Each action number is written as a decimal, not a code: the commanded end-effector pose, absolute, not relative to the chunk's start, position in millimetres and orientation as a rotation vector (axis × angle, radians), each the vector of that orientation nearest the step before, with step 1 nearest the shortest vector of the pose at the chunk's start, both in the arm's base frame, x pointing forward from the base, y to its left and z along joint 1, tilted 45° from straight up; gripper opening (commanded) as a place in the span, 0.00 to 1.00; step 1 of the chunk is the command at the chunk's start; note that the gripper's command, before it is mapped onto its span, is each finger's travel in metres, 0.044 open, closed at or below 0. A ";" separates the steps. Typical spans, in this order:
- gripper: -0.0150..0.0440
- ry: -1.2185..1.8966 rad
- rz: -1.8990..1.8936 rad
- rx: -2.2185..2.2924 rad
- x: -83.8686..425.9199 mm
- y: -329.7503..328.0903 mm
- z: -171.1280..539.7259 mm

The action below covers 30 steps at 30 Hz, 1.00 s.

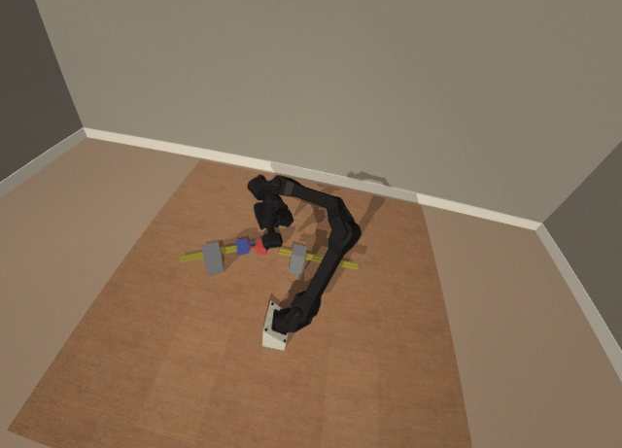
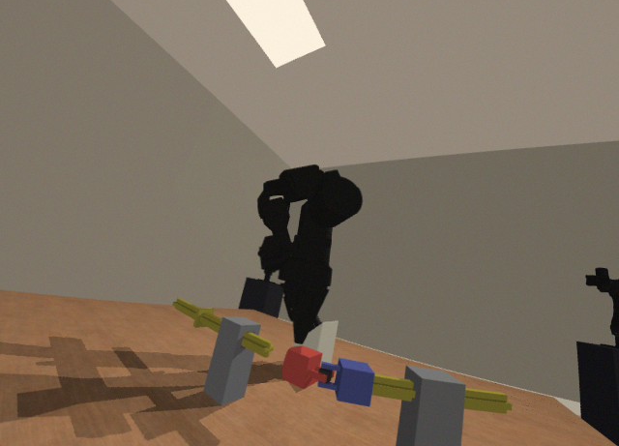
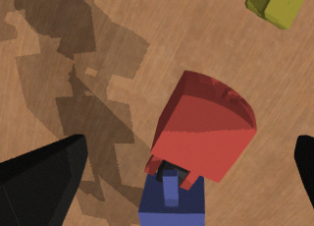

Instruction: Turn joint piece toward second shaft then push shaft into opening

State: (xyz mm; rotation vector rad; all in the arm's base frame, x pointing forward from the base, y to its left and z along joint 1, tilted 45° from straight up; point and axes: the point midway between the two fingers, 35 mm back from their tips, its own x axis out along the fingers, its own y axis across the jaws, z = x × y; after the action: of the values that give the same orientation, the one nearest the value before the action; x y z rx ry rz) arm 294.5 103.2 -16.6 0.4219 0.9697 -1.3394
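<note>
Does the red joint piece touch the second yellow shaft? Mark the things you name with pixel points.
Apart. The wrist view shows wooden surface between the red joint piece (image 1: pixel 260 247) (image 2: pixel 301 367) (image 3: pixel 203 133) and the second yellow shaft (image 1: pixel 314 258) (image 2: pixel 255 342) (image 3: pixel 287 7).

No readable text, label, brand, number or sign shows in any of the three views.

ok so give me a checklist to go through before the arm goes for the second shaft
1. hand open and holding nothing: ok
2. fingers off the red joint piece: ok, gap on both sides
3. opening exactly in line with second shaft: cannot tell
4. second shaft through its block: ok
5. second shaft inside the opening: not ok, still to do
</note>
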 end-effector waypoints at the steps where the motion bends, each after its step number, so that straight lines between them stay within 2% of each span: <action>1: 1.00 1.050 -1.273 0.315 296.8 113.6 -8.3; 20: 1.00 1.372 -0.908 -0.208 296.3 159.2 43.2; 30: 1.00 1.363 -0.911 -0.189 295.9 158.6 45.7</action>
State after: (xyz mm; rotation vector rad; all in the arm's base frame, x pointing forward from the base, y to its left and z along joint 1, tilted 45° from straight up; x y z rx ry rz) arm 296.1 160.0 44.9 -0.2125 1.3692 -0.9015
